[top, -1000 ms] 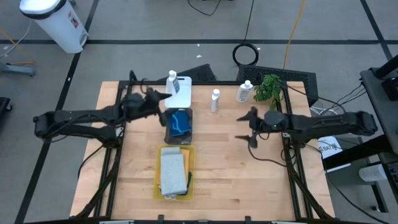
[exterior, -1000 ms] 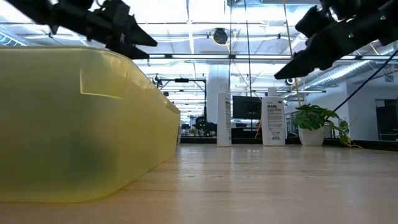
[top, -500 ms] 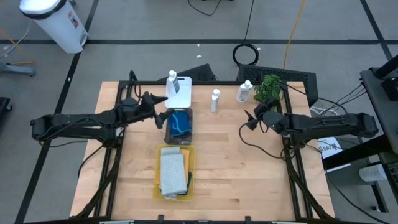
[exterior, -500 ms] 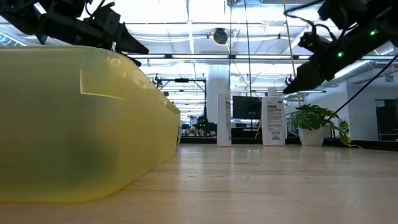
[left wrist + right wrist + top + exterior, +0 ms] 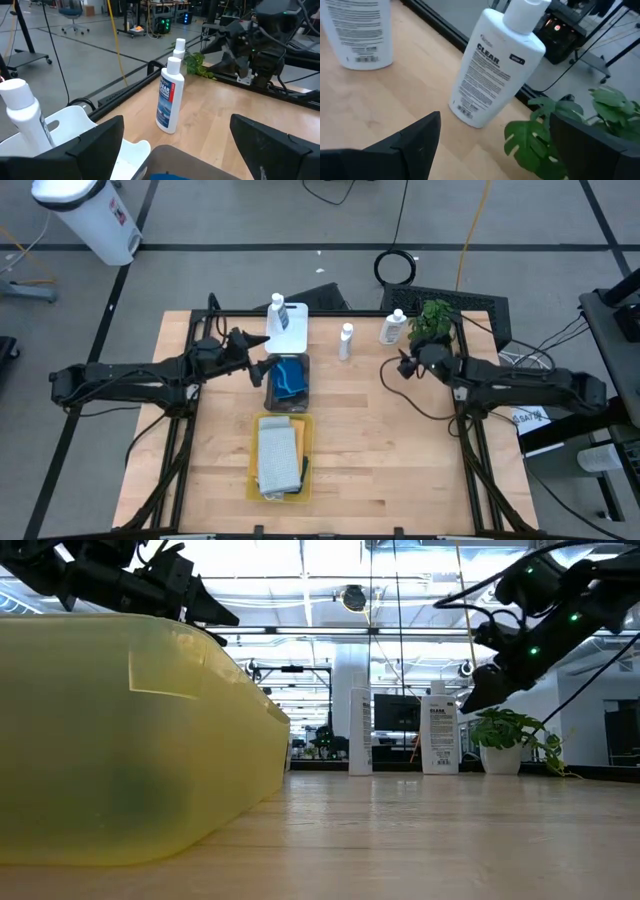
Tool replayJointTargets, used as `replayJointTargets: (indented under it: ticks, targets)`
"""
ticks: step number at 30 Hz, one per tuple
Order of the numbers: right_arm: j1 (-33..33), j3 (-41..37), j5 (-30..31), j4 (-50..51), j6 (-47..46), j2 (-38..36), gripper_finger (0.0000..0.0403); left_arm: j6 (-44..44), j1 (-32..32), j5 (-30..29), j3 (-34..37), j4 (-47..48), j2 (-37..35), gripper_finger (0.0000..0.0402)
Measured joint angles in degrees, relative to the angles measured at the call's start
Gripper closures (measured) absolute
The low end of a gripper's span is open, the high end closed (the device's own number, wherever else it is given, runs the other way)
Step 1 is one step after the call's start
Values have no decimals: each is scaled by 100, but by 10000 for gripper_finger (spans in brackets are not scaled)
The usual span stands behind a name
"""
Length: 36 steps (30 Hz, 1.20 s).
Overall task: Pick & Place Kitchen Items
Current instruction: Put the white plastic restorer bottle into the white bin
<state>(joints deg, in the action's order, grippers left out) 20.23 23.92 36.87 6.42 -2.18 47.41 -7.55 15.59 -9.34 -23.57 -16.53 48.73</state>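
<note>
Three white bottles show: one [image 5: 276, 310] stands on the white tray [image 5: 293, 332], one [image 5: 346, 341] on the bare table, one [image 5: 392, 328] beside the plant. A blue cloth lies in the grey tray, folded cloths [image 5: 277, 458] in the yellow tray. My left gripper [image 5: 252, 356] hangs open and empty over the seam between the white and grey trays, facing the middle bottle [image 5: 168, 95]. My right gripper [image 5: 397, 366] is open and empty, just near of the bottle by the plant [image 5: 495, 65].
The green plant [image 5: 432, 320] stands at the far right, close behind my right gripper and showing in its wrist view [image 5: 555, 135]. The yellow tray [image 5: 130, 740] fills the low view's left. Bare wood lies between the trays and the right arm.
My right gripper has gone toward the table's far edge, toward the bottle by the plant, and has turned about its wrist. My left gripper has drawn back a little toward the table's near-left and then kept still. No object has moved.
</note>
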Motion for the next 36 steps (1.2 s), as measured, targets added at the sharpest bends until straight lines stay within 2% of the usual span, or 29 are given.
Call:
replayJointTargets:
  ticks: [8, 17, 23, 36]
  targets:
    - [1168, 0, -1826, -1049, 788, 147, 67, 0, 0, 9, 0, 0, 0, 21]
    - [2190, 0, -2723, -1434, 1344, 206, 67, 31, 0, 9, 0, 0, 0, 26]
    - [2688, 0, -3836, -2093, 1406, 626, 67, 31, 1, 6, -2, -2, 0, 32]
    - [2861, 2, -3890, -3187, 2087, 2078, 67, 107, 1, 2, -4, -1, 0, 22]
